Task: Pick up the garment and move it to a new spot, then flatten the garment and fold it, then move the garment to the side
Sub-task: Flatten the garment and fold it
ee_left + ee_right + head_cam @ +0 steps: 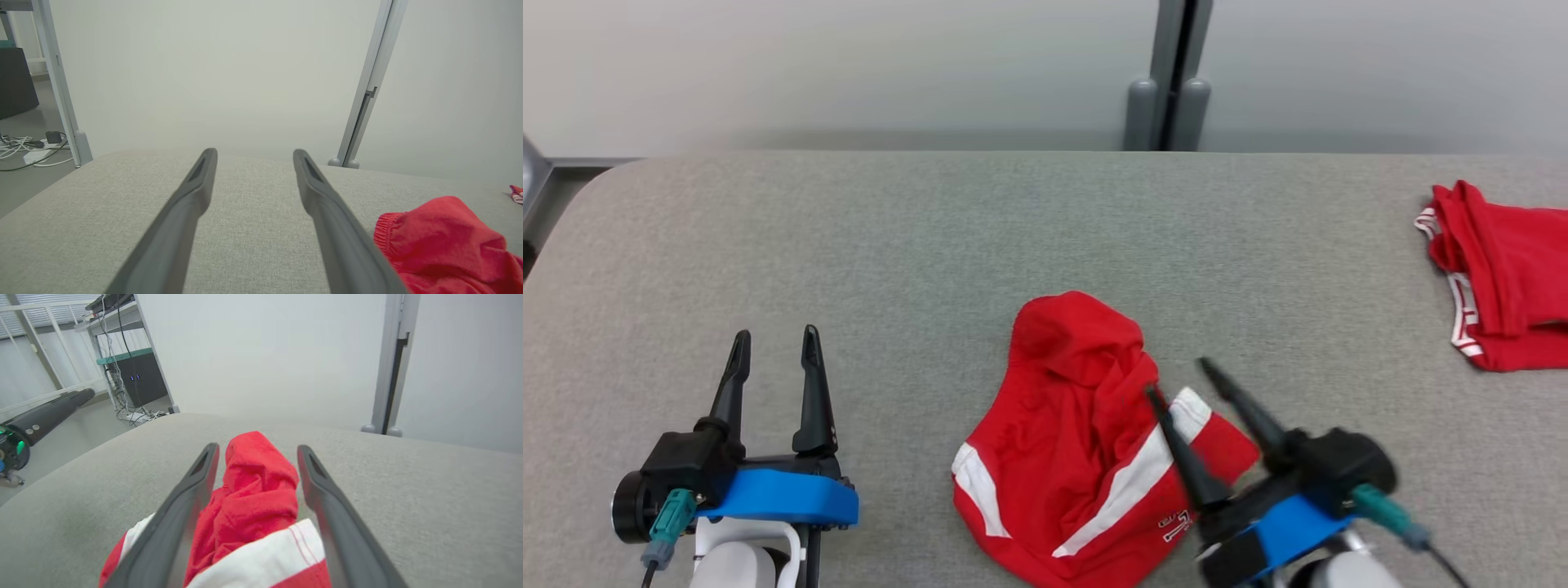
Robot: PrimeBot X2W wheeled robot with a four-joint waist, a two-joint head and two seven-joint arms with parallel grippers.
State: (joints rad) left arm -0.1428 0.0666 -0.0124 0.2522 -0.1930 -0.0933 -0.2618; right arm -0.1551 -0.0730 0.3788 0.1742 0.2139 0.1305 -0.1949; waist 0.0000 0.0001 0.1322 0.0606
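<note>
1. The counter [866, 245] is a broad surface covered in grey woven fabric, with rounded corners. It runs across the whole head view in front of a pale wall.
2. The garment [1078, 425] is red with white stripes and some small white lettering near its lower edge. It lies crumpled in a loose heap on the near middle of the counter, a little to the robot's right. Its far end is bunched into a rounded hump.
3. A second red garment [1511, 278] with white-trimmed edges lies folded at the far right of the counter, well apart from the crumpled one and cut off by the edge of the view.
4. The right hand [1178, 377] is over the near right part of the garment, angled toward the robot's left. Its two dark fingers are spread wide, and in the right wrist view the red cloth [253, 490] lies between them without being pinched.
5. The left hand [774, 339] hovers over bare counter at the near left, well apart from the garment. Its fingers are spread wide with nothing between them.
6. A grey post [1170, 82] stands against the wall behind the counter.
</note>
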